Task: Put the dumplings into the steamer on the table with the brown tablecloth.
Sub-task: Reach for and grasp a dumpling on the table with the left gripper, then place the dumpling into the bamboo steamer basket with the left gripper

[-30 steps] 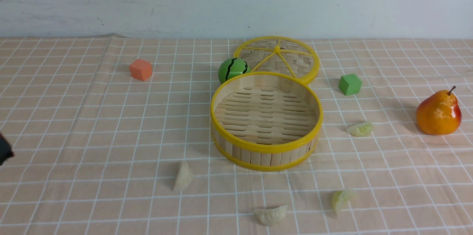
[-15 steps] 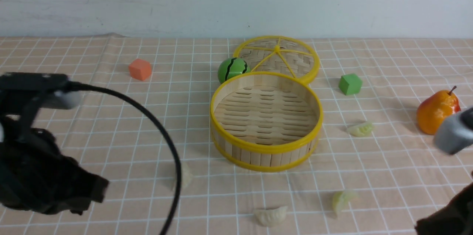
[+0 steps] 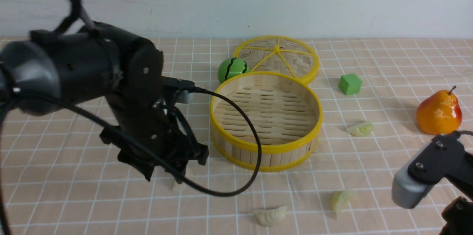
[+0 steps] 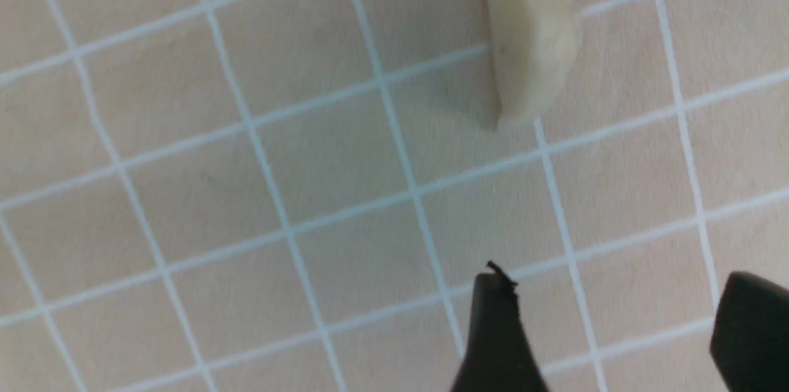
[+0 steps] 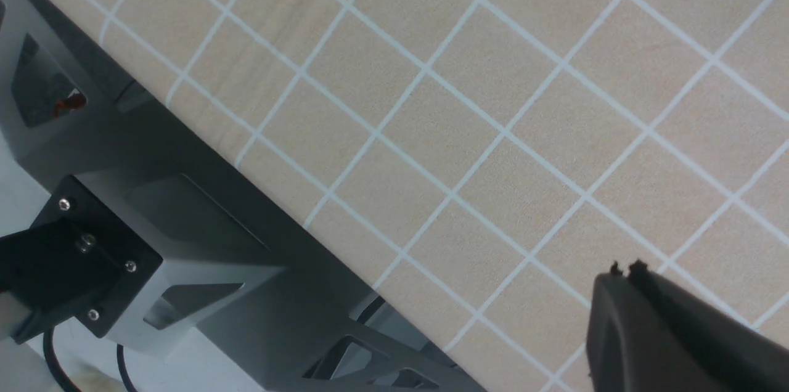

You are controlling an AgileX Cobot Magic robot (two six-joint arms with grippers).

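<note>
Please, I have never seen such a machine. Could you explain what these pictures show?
It is a robot with two arms. The front picture looks forward from between them; each other picture comes from a camera on one wrist. The left pincer is open near a whitish dumpling; the right pincer is shut. Neither holds anything. On the checked cloth lie three more dumplings, an empty bamboo steamer, its lid, a green striped ball, a green block and a pear.
</note>
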